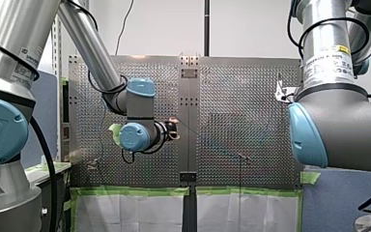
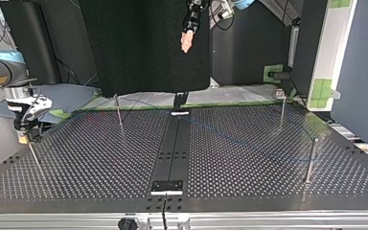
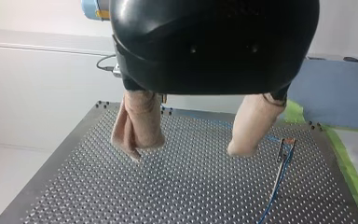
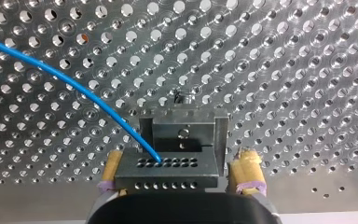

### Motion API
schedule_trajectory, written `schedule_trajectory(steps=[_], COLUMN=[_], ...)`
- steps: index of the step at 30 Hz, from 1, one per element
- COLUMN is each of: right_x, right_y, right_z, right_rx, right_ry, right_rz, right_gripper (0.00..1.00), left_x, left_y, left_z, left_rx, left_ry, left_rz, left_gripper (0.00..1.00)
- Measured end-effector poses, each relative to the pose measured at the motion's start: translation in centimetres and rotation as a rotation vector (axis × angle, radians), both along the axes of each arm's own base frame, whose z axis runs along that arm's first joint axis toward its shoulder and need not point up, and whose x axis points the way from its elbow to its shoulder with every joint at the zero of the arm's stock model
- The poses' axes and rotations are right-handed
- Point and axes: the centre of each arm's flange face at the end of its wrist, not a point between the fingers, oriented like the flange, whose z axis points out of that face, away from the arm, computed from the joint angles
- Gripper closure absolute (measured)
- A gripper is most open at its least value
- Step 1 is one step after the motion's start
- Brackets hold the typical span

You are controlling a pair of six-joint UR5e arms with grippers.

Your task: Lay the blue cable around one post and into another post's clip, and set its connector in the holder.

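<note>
Connector [image 4: 165, 173] sits inside my right claw [image 4: 179, 163], pads [image 4: 247, 170] parted and one clear of it, apparently to seat it against the holder [image 4: 182, 122] just ahead. Its cable [image 4: 74, 86] trails away over the tabletop [image 4: 284, 70]. My left claw [image 3: 189, 149] hangs apart, empty, out of the way.

The thin blue cable [image 4: 88, 93] is terminated in a grey perforated metal connector [image 4: 165, 173], positioned against a U-shaped metal holder [image 4: 182, 126].
</note>
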Motion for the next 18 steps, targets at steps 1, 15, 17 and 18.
schedule_trajectory(steps=[1, 15, 17, 18], right_x=[0.0, 0.0, 0.0, 0.0], right_y=[0.0, 0.0, 0.0, 0.0], right_z=[0.0, 0.0, 0.0, 0.0], right_rx=[0.0, 0.0, 0.0, 0.0], right_ry=[0.0, 0.0, 0.0, 0.0], right_rz=[0.0, 0.0, 0.0, 0.0], right_gripper=[0.0, 0.0, 0.0, 0.0], left_x=[0.02, 0.45, 0.5, 0.52], left_y=[0.0, 0.28, 0.3, 0.31], left_z=[0.0, -0.07, -0.07, -0.07], left_rx=[-0.001, 0.003, 0.003, 0.003], left_ry=[0.0, 0.005, 0.005, 0.006], left_rz=[-0.002, 0.006, 0.007, 0.007], left_gripper=[0.02, 0.02, 0.02, 0.02])
